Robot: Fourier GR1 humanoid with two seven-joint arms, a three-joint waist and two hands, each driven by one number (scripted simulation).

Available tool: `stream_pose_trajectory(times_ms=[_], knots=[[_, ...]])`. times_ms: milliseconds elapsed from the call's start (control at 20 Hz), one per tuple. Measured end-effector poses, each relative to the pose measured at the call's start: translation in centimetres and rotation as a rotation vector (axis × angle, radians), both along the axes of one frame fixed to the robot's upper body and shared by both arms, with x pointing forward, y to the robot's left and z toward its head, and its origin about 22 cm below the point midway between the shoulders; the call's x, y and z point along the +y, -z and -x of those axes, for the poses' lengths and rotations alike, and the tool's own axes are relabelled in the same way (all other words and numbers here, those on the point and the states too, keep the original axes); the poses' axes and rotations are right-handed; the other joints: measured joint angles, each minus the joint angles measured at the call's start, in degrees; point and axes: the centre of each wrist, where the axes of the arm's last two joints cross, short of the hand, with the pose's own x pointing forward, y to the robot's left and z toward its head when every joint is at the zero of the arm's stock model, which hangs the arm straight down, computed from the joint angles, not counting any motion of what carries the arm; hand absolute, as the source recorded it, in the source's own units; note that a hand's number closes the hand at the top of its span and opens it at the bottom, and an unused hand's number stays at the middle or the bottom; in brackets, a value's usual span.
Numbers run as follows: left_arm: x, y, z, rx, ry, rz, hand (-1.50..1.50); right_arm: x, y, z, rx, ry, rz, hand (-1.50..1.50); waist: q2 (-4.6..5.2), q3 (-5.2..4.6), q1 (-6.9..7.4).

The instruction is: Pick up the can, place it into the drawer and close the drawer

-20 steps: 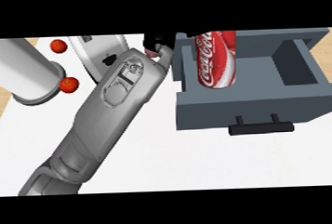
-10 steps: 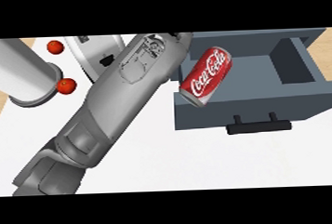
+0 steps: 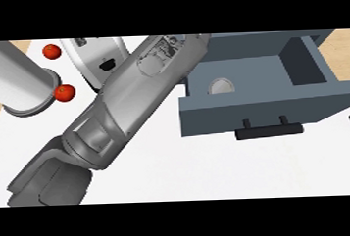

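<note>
Can (image 3: 220, 85) shows its pale end inside the open drawer (image 3: 257, 112) at upper right. The left forearm (image 3: 127, 107) slants up from lower left. Its hand is outside the frame, so I cannot tell its state.

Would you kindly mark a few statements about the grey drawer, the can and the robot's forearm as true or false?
1. The grey box-shaped drawer stands open. True.
2. The silver-ended can lies on the white counter outside the drawer. False: its silver end shows inside the drawer, near the left wall.
3. The drawer's bar handle is white. False: it is black.
4. The grey left forearm slants from the view's lower left up towards the drawer's left side. True.
</note>
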Motion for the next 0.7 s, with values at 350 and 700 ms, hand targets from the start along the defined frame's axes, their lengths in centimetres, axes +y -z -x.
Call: stream_pose_trajectory(times_ms=[350,700], knots=[[0.1,1.5,-0.5,-0.013,-0.03,-0.037,1.5,-0.1,-0.6,-0.7,-0.005,-0.004,0.002,-1.5,0.2,0.02,-0.82],[0.4,3.3,-0.8,-0.036,-0.072,-0.084,1.5,0.3,-0.5,-1.6,-0.017,-0.017,0.0,-1.5,0.49,0.04,-1.83]])
